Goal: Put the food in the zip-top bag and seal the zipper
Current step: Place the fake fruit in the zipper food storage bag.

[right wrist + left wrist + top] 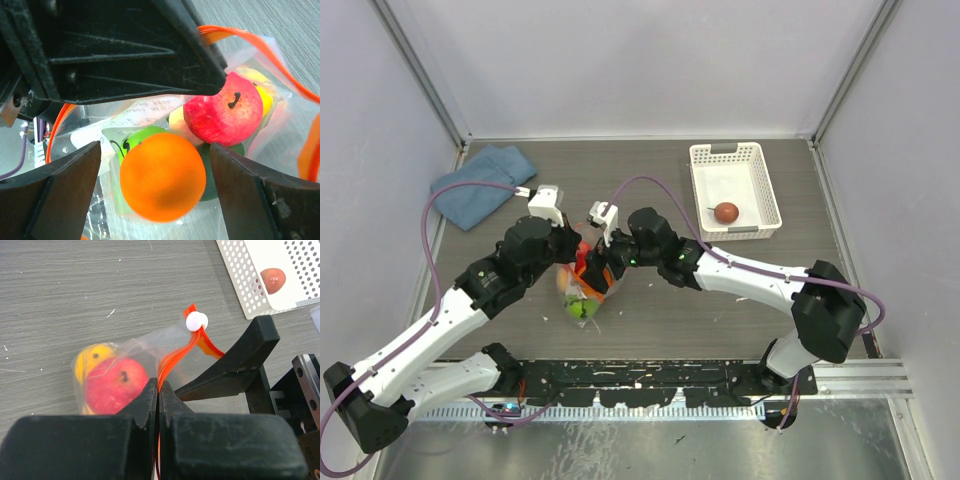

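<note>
The clear zip-top bag (pixel 582 292) stands open at the table's middle, between both grippers. My left gripper (pixel 574 257) is shut on its red-orange zipper strip (pixel 170 360); the white slider (pixel 196 321) sits at the strip's far end. Through the plastic I see a red fruit (pixel 115 390) and a yellow one (pixel 95 356). My right gripper (pixel 156 155) is open over the bag's mouth. The orange fruit (pixel 162 176) lies between its fingers with gaps on both sides, above the red (pixel 222 115), green (pixel 135 141), peach (pixel 176 125) and yellow (pixel 261 86) fruits. The small brown fruit (pixel 726 212) lies in the basket.
The white lattice basket (pixel 760 190) stands at the back right and also shows in the left wrist view (pixel 240 280). A blue folded cloth (pixel 480 182) lies at the back left. Walls close in the table on three sides.
</note>
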You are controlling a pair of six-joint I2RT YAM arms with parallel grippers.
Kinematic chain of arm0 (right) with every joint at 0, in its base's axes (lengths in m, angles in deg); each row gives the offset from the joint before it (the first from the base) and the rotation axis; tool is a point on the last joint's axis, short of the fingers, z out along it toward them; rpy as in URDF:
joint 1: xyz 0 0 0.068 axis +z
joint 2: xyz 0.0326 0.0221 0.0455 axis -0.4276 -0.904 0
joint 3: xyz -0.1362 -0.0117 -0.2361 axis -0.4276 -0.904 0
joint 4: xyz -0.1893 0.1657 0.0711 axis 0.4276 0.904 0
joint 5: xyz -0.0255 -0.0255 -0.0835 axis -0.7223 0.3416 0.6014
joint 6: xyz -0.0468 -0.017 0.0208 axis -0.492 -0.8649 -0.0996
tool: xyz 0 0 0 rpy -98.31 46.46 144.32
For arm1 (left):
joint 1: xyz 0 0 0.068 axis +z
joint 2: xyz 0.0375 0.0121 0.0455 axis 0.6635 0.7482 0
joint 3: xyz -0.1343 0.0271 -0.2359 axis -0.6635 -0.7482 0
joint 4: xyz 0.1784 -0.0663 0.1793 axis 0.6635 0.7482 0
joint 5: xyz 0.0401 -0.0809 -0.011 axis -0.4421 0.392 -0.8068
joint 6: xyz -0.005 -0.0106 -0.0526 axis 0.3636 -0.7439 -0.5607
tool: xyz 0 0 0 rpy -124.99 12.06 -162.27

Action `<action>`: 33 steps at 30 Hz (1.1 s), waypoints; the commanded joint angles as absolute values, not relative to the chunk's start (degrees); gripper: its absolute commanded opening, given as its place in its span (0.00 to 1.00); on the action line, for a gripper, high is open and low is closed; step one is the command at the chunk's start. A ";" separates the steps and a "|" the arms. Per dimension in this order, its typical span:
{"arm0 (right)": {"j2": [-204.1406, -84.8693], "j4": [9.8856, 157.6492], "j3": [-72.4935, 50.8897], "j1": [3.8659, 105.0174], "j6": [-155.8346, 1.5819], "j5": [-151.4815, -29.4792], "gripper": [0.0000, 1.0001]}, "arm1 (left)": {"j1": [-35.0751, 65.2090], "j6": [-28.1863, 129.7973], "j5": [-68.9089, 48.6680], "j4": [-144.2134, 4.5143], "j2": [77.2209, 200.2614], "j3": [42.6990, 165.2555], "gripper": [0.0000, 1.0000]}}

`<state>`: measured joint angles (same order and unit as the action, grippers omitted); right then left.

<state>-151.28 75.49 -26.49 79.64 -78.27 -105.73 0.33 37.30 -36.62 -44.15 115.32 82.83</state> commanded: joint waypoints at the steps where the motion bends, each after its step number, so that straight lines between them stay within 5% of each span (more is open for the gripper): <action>1: -148.78 73.36 -23.87 79.99 -76.00 -102.26 0.94 | 0.36 36.63 -37.54 -48.16 114.81 82.80 0.00; 19: -136.62 87.90 -19.99 79.97 -73.97 -89.04 0.93 | 0.35 36.63 -39.58 -46.92 114.73 83.16 0.00; 33: -140.12 96.70 -21.10 79.98 -67.36 -73.92 0.78 | 0.41 36.02 -40.61 -45.48 114.66 83.77 0.00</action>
<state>-137.75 95.73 -22.25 79.64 -69.72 -79.79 0.33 36.54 -39.20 -43.80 115.39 82.55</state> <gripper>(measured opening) 0.812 0.007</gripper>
